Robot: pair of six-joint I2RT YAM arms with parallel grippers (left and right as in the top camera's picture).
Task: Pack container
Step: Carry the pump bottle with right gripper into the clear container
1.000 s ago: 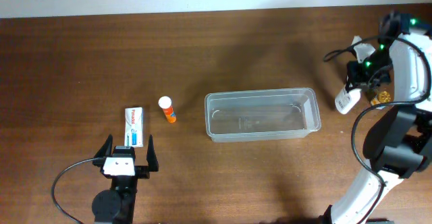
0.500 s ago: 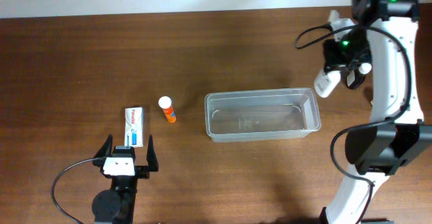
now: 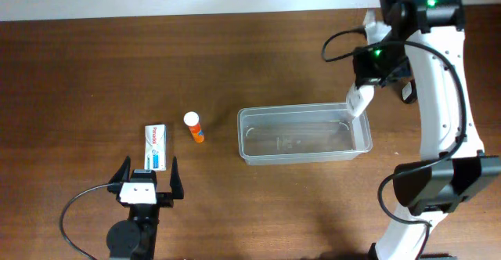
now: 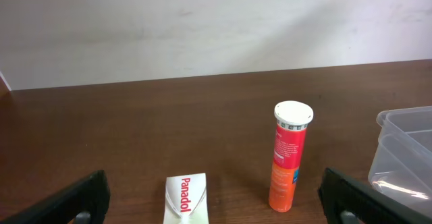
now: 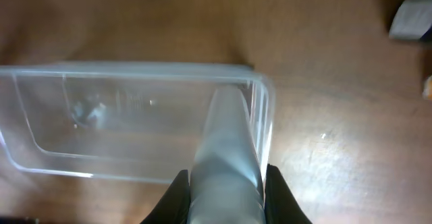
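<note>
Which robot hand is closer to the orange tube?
Left. The left gripper sits close to the orange tube; the right gripper, holding a white item, is far off over the container's end.

Left wrist view: we list three items on a dark brown wooden table (image 4: 135, 136), with a pale wall (image 4: 202, 21) behind.

We record one tube (image 4: 291, 158) standing upright right of centre, with a white cap, a red upper half and an orange lower half. A white box (image 4: 185, 198) printed "Panadol" in red lies flat at the lower edge, left of the tube and apart from it. At the right edge we see one rounded corner of the clear container (image 4: 403, 150), near the tube but not touching it. The left gripper (image 4: 213, 196) stands spread wide, its dark fingers (image 4: 77, 198) in the two lower corners, gripping nothing.
</note>
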